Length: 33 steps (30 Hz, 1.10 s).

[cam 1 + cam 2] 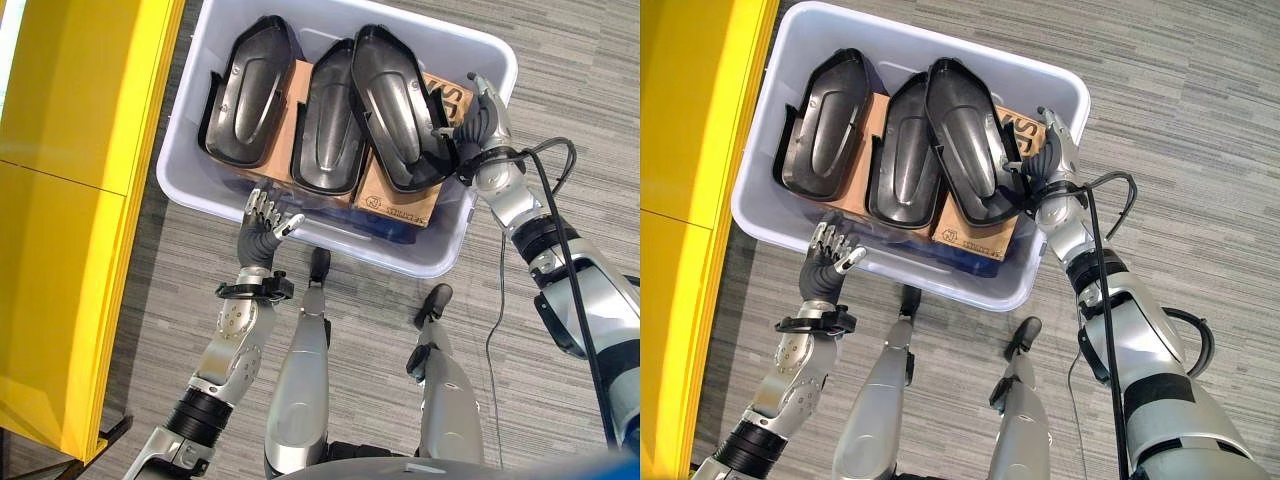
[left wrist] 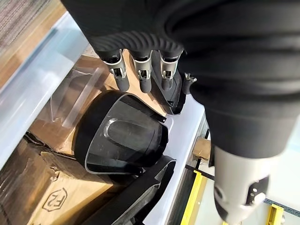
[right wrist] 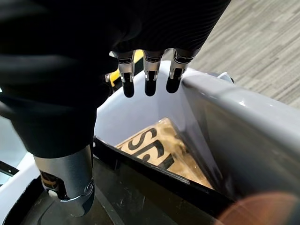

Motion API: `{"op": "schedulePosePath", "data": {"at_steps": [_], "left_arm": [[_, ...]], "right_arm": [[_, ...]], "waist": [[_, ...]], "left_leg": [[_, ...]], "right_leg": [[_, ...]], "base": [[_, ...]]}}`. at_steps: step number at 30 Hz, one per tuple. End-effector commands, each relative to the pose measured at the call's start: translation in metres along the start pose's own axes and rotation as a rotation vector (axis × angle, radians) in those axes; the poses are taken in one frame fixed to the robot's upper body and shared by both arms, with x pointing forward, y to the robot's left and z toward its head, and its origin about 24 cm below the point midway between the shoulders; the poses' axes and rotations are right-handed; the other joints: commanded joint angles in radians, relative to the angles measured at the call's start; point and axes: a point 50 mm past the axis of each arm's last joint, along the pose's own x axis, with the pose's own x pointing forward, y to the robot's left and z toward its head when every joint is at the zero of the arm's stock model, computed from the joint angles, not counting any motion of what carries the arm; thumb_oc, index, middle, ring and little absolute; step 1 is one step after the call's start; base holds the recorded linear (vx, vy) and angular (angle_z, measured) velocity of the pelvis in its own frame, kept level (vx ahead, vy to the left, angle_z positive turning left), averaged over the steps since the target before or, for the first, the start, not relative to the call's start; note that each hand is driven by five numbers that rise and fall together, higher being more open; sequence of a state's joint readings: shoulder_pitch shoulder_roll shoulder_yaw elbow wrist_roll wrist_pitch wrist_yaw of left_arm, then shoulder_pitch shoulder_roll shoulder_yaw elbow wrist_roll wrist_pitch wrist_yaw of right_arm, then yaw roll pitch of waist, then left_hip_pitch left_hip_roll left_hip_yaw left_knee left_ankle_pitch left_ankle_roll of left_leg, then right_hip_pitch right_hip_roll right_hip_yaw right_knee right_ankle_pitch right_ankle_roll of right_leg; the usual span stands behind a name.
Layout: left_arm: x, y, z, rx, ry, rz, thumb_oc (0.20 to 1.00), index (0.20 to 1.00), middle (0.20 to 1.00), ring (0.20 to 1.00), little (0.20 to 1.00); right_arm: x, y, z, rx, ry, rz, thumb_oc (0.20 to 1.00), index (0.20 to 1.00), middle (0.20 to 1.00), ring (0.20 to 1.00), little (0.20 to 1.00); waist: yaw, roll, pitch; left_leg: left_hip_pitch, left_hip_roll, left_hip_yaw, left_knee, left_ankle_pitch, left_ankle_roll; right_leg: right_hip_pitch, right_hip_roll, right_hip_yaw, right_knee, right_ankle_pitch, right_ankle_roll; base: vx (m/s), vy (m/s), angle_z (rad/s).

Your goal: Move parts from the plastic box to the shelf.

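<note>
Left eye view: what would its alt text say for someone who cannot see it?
Three glossy black moulded plastic parts lie on cardboard boxes in a pale grey plastic box on grey floor. The right hand reaches the rightmost part; the left hand hovers open at the near rim.

Three black parts (image 1: 246,92) (image 1: 330,117) (image 1: 392,100) side by side; one plastic box (image 1: 440,250) holding them; at least two cardboard cartons (image 1: 390,205) (image 1: 296,85) beneath the parts; one yellow shelf (image 1: 70,200).

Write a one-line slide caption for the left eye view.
Three glossy black moulded plastic parts lie on cardboard in a pale plastic box, the right robot hand at the rightmost part, beside a yellow shelf.
</note>
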<state>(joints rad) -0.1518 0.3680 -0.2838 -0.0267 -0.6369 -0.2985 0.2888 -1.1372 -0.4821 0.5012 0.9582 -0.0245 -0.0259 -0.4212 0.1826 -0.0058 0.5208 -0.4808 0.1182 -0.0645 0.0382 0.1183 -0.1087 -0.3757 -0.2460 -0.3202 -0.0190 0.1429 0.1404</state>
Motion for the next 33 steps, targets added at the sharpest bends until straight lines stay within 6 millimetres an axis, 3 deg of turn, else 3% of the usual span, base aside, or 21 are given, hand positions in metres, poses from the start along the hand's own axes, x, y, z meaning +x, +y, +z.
{"op": "schedulePosePath", "data": {"at_steps": [1, 8, 16, 20, 27, 28, 29, 33], "left_arm": [[-0.001, -0.016, 0.028, -0.017, -0.146, -0.084, 1.0, 1.0, 1.0, 1.0, 1.0], [-0.001, -0.017, 0.029, -0.023, -0.157, -0.085, 1.0, 1.0, 1.0, 1.0, 1.0], [-0.001, -0.024, 0.032, -0.024, -0.173, -0.108, 1.0, 1.0, 1.0, 1.0, 1.0], [-0.002, -0.029, 0.031, -0.027, -0.167, -0.128, 1.0, 1.0, 1.0, 1.0, 1.0], [-0.002, -0.035, 0.029, -0.035, -0.157, -0.156, 1.0, 1.0, 1.0, 1.0, 1.0], [-0.002, -0.036, 0.028, -0.034, -0.156, -0.16, 1.0, 1.0, 1.0, 1.0, 1.0], [-0.002, -0.036, 0.028, -0.034, -0.156, -0.16, 1.0, 1.0, 1.0, 1.0, 1.0], [-0.001, -0.036, 0.026, -0.032, -0.147, -0.163, 1.0, 1.0, 1.0, 1.0, 1.0]], "right_arm": [[0.019, -0.023, 0.042, -0.059, -0.136, -0.07, 1.0, 1.0, 1.0, 1.0, 1.0], [0.019, -0.021, 0.044, -0.061, -0.141, -0.066, 1.0, 1.0, 1.0, 1.0, 1.0], [0.016, -0.012, 0.013, -0.096, 0.009, -0.027, 1.0, 1.0, 1.0, 1.0, 1.0], [0.018, -0.029, -0.01, -0.149, 0.107, -0.059, 1.0, 1.0, 1.0, 1.0, 1.0], [0.017, -0.044, -0.029, -0.158, 0.189, -0.077, 1.0, 1.0, 1.0, 1.0, 1.0], [0.017, -0.045, -0.032, -0.168, 0.195, -0.068, 0.479, 0.479, 0.479, 0.479, 0.479], [0.017, -0.045, -0.032, -0.168, 0.195, -0.068, 0.2, 0.2, 0.2, 0.2, 0.2], [0.011, -0.036, -0.042, -0.236, 0.216, -0.006, 0.2, 0.2, 0.2, 0.2, 0.2]], "waist": [[0.012, -0.006, -0.001], [0.015, -0.005, -0.001], [0.032, 0.01, -0.001], [0.045, 0.03, -0.001], [0.053, 0.045, -0.001], [0.053, 0.046, -0.001], [0.053, 0.047, -0.001], [0.052, 0.046, -0.001]], "left_leg": [[0.038, 0.019, 0.006, -0.03, -0.015, 0.011], [0.02, 0.014, 0.0, -0.033, -0.014, 0.011], [-0.031, 0.005, -0.011, -0.038, -0.007, 0.017], [-0.082, 0.003, -0.023, -0.046, -0.001, 0.016], [-0.131, -0.004, -0.028, -0.044, 0.004, 0.017], [-0.134, -0.005, -0.03, -0.043, 0.005, 0.017], [-0.134, -0.005, -0.03, -0.043, 0.005, 0.017], [-0.126, -0.008, -0.029, -0.042, 0.001, 0.021]], "right_leg": [[0.01, -0.06, 0.048, 0.06, 0.021, 0.035], [0.003, -0.06, 0.044, 0.053, 0.021, 0.037], [-0.038, -0.058, 0.039, 0.047, 0.022, 0.038], [-0.091, -0.052, 0.037, 0.054, 0.017, 0.038], [-0.132, -0.052, 0.033, 0.058, 0.016, 0.04], [-0.134, -0.052, 0.034, 0.059, 0.016, 0.039], [-0.134, -0.052, 0.033, 0.059, 0.016, 0.039], [-0.124, -0.052, 0.033, 0.058, 0.01, 0.039]], "base": [[0.0, 0.0, 0.0], [0.01, 0.01, 0.04], [0.0, 0.015, 0.03], [0.0, 0.016, 0.02], [0.0, 0.0, 0.0], [0.0, 0.0, 0.0], [0.0, 0.0, 0.0], [0.0, 0.007, 0.01]]}}
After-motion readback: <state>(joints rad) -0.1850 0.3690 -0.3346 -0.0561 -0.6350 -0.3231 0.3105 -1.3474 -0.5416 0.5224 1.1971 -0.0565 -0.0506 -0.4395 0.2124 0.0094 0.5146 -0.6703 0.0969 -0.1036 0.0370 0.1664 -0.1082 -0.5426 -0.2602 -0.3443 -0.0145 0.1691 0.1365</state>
